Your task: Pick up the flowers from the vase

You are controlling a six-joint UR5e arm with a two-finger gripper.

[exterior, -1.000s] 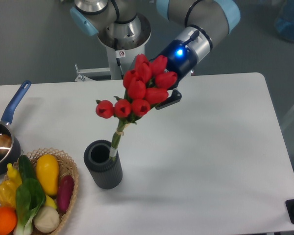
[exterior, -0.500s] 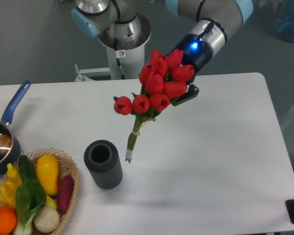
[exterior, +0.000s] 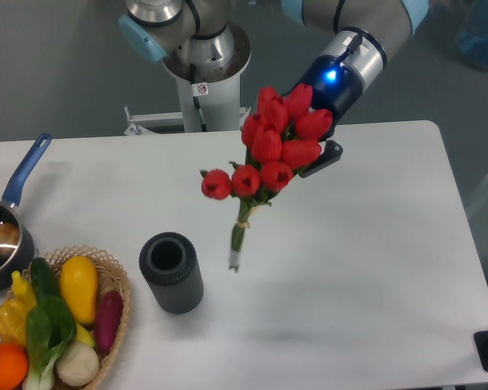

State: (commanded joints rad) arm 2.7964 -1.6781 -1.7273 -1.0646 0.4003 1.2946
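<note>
A robot arm reaches in from the top of the view over a white table (exterior: 374, 244). Its gripper (exterior: 313, 158) is mostly hidden behind a bunch of red tulips (exterior: 268, 158); only a dark finger (exterior: 324, 159) shows at the right of the blooms, so the jaws seem to be closed on the bunch, though the grip itself cannot be seen. A blue light glows on the wrist above.

The tulips hang in the air, clear of the table, tilted so the blooms lean up and right while the tied green stems point down and left. The stem ends float just to the right of the vase (exterior: 172, 272) and do not touch it.

The vase, a dark grey ribbed cylinder, stands upright on the table with its round mouth open.

At the lower left corner sits a wicker basket (exterior: 114, 280) of colourful vegetables. Behind it, at the left edge, is a dark saucepan (exterior: 4, 244) with a blue handle.
</note>
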